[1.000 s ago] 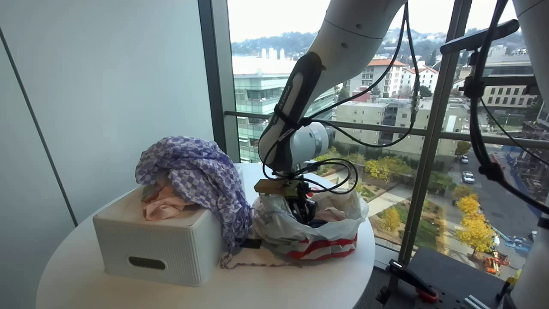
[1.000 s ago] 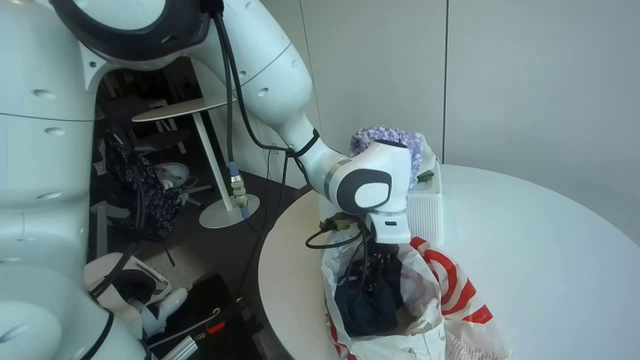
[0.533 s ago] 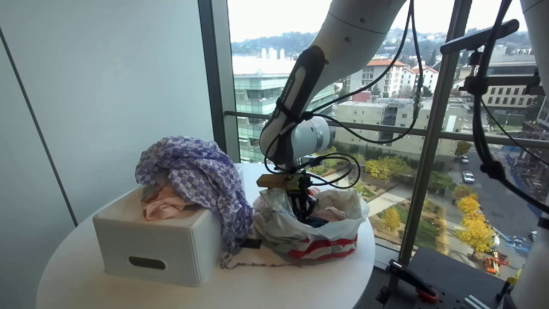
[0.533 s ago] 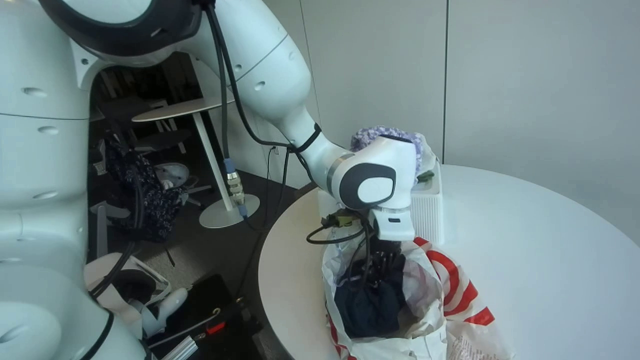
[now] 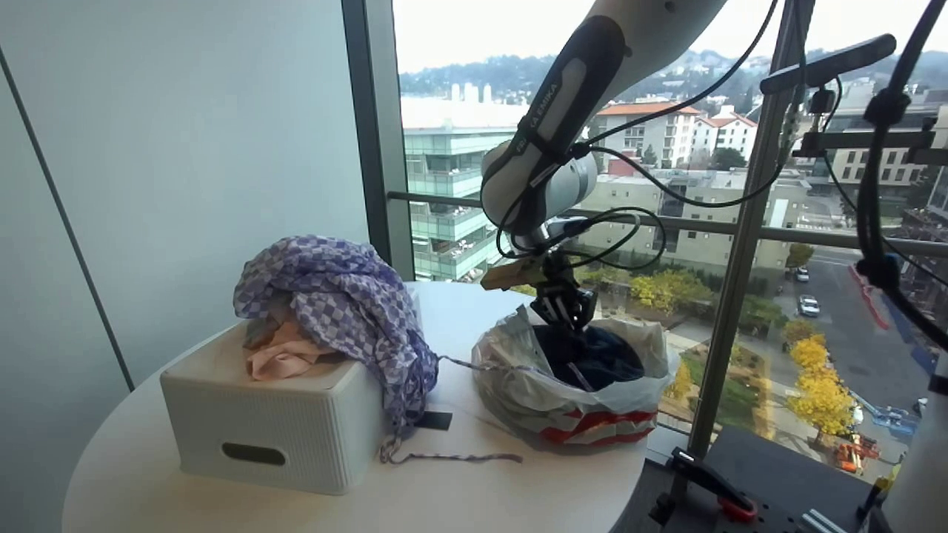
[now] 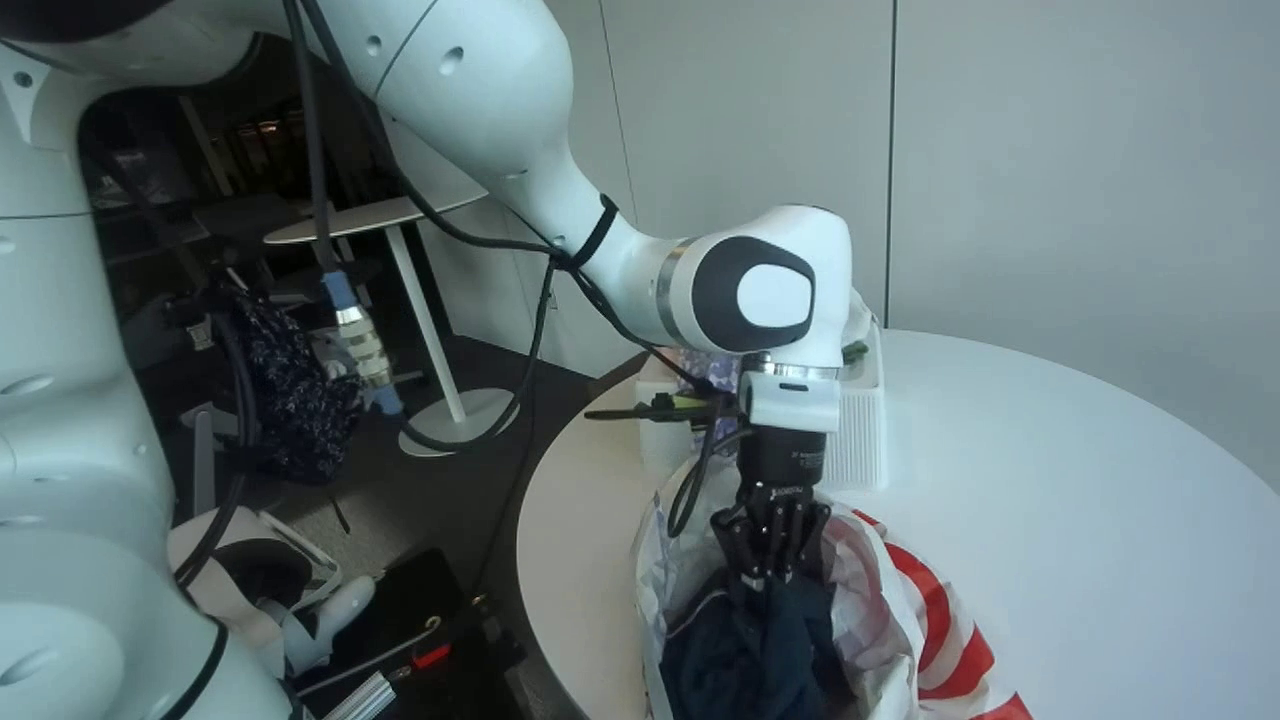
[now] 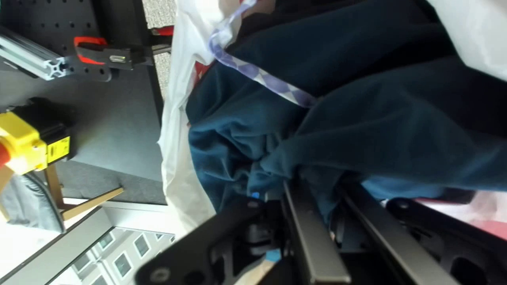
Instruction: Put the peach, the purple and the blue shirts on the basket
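The purple checked shirt (image 5: 333,289) and the peach shirt (image 5: 285,354) lie heaped on a white ribbed box (image 5: 252,426), the likely basket. The dark blue shirt (image 5: 618,361) is in a white bag with red stripes (image 5: 511,381). My gripper (image 5: 574,322) is above the bag's opening, fingers pointing down, shut on a fold of the blue shirt. In an exterior view, the gripper (image 6: 768,580) pulls the cloth (image 6: 750,655) up into a peak. In the wrist view, the blue cloth (image 7: 356,122) passes between the close fingers (image 7: 317,184). Its lower part stays in the bag.
A purple checked strap (image 7: 261,77) runs from the purple shirt over the bag's rim onto the blue cloth. Another strap (image 5: 474,457) and a dark flat piece (image 5: 435,420) lie on the round white table (image 5: 503,496). A window stands behind the table.
My gripper has risen out of the bag, lifting part of the blue shirt. The bag has shifted away from the box, and a purple strap now stretches to it.
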